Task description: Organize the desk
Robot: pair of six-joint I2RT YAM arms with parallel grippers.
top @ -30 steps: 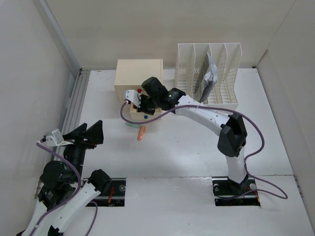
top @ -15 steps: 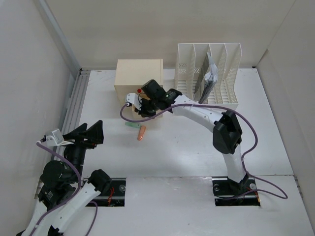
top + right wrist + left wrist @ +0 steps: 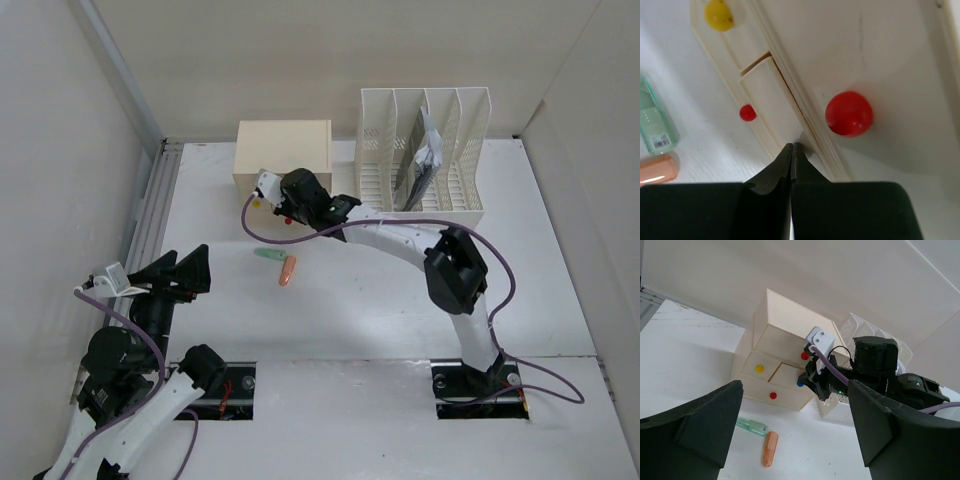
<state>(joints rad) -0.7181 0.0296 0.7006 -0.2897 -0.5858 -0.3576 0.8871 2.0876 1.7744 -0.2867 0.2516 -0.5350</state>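
The white desk (image 3: 380, 300) carries a cream drawer box (image 3: 283, 150) at the back. My right gripper (image 3: 272, 196) is shut, empty, its fingertips (image 3: 791, 146) pressed against the box front beside a red knob (image 3: 849, 113). In the left wrist view that gripper (image 3: 812, 377) covers the drawer with the blue knob (image 3: 800, 383), which stands slightly proud of the front. An orange marker (image 3: 288, 270) and a green tube (image 3: 266, 256) lie on the desk in front of the box. My left gripper (image 3: 183, 271) hovers open at the near left, holding nothing.
A white slotted file rack (image 3: 425, 110) stands at the back right with dark papers (image 3: 420, 165) in one slot. Pale walls (image 3: 60, 150) enclose the desk. The box also shows a yellow knob (image 3: 759, 369) and a lower red knob (image 3: 773, 395).
My right arm has moved back toward the box, pushing the pulled-out blue-knob drawer in until it is nearly flush. The left arm, marker and tube have not moved.
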